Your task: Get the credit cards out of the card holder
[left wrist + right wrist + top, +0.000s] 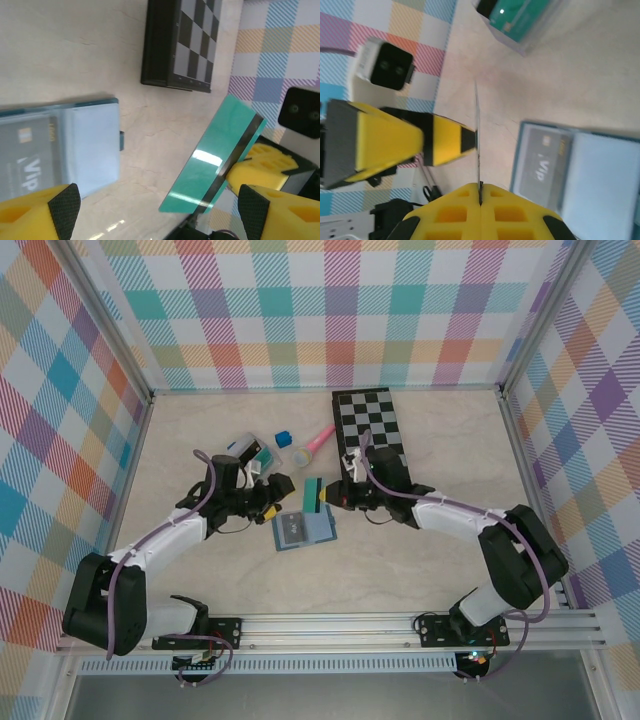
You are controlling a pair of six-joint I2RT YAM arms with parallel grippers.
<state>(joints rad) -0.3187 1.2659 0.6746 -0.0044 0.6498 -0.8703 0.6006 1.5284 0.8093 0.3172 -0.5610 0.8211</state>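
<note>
Right tool (480, 192) clamps green card (215, 155); left tool (157, 215) spread apart beside it

Top external camera: above and behind the arm bases (205, 628), looking down across the whole desk (200, 570). Wrist cameras: close, low over it; all three share the card holder (303, 530).

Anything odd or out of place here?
Nothing spilled or damaged. One oddity: the green card hangs tilted, pinched by the right gripper, while a grey VIP card sits in the open card holder.
</note>
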